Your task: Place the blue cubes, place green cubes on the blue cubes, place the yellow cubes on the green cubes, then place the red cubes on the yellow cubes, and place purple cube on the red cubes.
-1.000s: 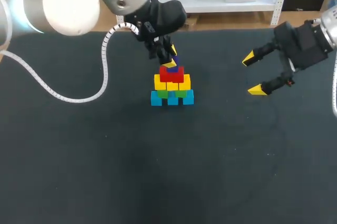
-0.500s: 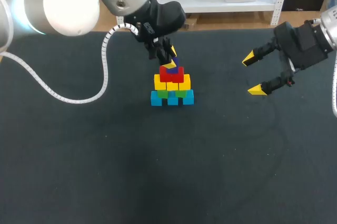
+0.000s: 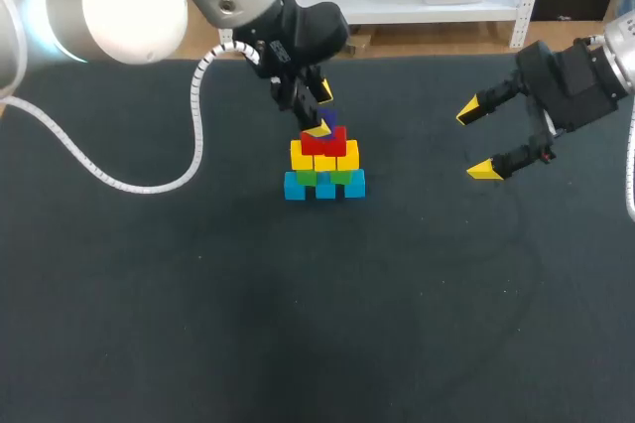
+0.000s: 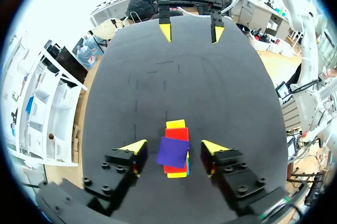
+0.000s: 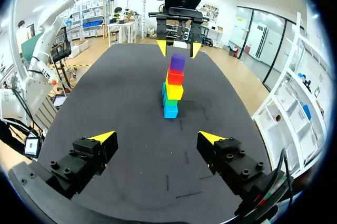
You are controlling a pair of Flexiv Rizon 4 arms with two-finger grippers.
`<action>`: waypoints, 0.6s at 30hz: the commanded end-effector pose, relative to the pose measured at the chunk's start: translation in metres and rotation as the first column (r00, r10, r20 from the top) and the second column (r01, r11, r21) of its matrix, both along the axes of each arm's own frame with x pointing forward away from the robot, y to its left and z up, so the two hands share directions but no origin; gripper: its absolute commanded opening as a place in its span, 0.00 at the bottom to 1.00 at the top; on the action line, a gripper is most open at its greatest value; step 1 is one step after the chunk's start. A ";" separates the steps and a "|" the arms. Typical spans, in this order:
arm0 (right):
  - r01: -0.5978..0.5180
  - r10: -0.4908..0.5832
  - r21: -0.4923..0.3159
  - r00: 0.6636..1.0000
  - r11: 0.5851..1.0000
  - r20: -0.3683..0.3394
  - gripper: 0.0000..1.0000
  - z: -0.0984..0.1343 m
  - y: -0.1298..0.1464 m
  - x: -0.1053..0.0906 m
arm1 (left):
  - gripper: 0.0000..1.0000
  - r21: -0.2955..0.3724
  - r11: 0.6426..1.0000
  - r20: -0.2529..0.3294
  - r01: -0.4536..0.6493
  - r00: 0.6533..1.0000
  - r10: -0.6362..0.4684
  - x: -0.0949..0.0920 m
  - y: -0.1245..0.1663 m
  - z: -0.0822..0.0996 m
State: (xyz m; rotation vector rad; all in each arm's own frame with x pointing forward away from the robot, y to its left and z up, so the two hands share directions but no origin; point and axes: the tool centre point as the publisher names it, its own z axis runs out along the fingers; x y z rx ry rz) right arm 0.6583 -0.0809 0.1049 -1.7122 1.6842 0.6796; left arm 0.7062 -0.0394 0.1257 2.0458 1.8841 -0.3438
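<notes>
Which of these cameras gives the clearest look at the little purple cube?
The left wrist view: the purple cube sits large and unblocked between the open fingers of the left gripper. The right wrist view shows it small, side-on, topping the stack. In the head view the gripper hides most of it.

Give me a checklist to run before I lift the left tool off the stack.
1. Small purple cube resting on the red cubes: ok.
2. Left tool open, with a gap on each side of the purple cube: ok.
3. Layer order from the bottom is blue cubes, green cubes, yellow cubes, red, purple: ok.
4. Purple cube square to the red layer: cannot tell; it looks slightly twisted in the left wrist view.
5. Right tool open and well away from the stack: ok.
</notes>
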 end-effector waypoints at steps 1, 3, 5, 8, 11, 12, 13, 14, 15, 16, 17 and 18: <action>-0.001 0.001 0.003 1.000 1.000 0.001 1.00 -0.001 0.000 0.000 | 1.00 0.003 1.000 -0.005 0.003 1.000 -0.003 0.002 0.000 0.001; -0.001 0.001 0.003 1.000 1.000 0.001 1.00 -0.001 0.000 0.000 | 1.00 0.001 1.000 -0.003 0.002 1.000 -0.002 0.001 0.001 0.003; -0.001 0.001 0.003 1.000 1.000 0.001 1.00 -0.001 0.000 0.000 | 1.00 -0.008 1.000 0.009 0.009 1.000 -0.009 0.000 0.002 0.008; -0.001 0.001 0.003 1.000 1.000 0.001 1.00 -0.001 0.000 0.000 | 1.00 -0.058 0.998 0.070 0.017 0.997 -0.013 -0.005 0.005 0.020; -0.001 0.001 0.003 1.000 1.000 0.001 1.00 -0.001 0.000 0.000 | 1.00 -0.113 0.992 0.137 0.047 0.990 -0.031 -0.012 0.010 0.033; -0.001 0.001 0.003 1.000 1.000 0.001 1.00 -0.001 0.000 0.000 | 1.00 -0.124 0.991 0.148 0.054 0.988 -0.035 -0.014 0.012 0.037; -0.001 0.001 0.003 1.000 1.000 0.001 1.00 -0.001 0.000 0.000 | 1.00 -0.126 0.990 0.154 0.063 0.987 -0.043 -0.016 0.014 0.041; -0.001 0.001 0.003 1.000 1.000 0.001 1.00 -0.001 0.000 0.000 | 1.00 -0.125 0.990 0.165 0.071 0.985 -0.050 -0.018 0.016 0.046; -0.001 0.001 0.003 1.000 1.000 0.001 1.00 -0.001 0.000 0.000 | 1.00 -0.125 0.990 0.165 0.071 0.985 -0.050 -0.018 0.016 0.046; -0.001 0.001 0.003 1.000 1.000 0.001 1.00 -0.001 0.000 0.000 | 1.00 -0.125 0.990 0.165 0.071 0.985 -0.050 -0.018 0.016 0.046; -0.001 0.001 0.003 1.000 1.000 0.001 1.00 -0.001 0.000 0.000 | 1.00 -0.125 0.990 0.165 0.071 0.985 -0.050 -0.018 0.016 0.046; -0.001 0.001 0.003 1.000 1.000 0.001 1.00 -0.001 0.000 0.000 | 1.00 -0.125 0.990 0.165 0.071 0.985 -0.050 -0.018 0.016 0.046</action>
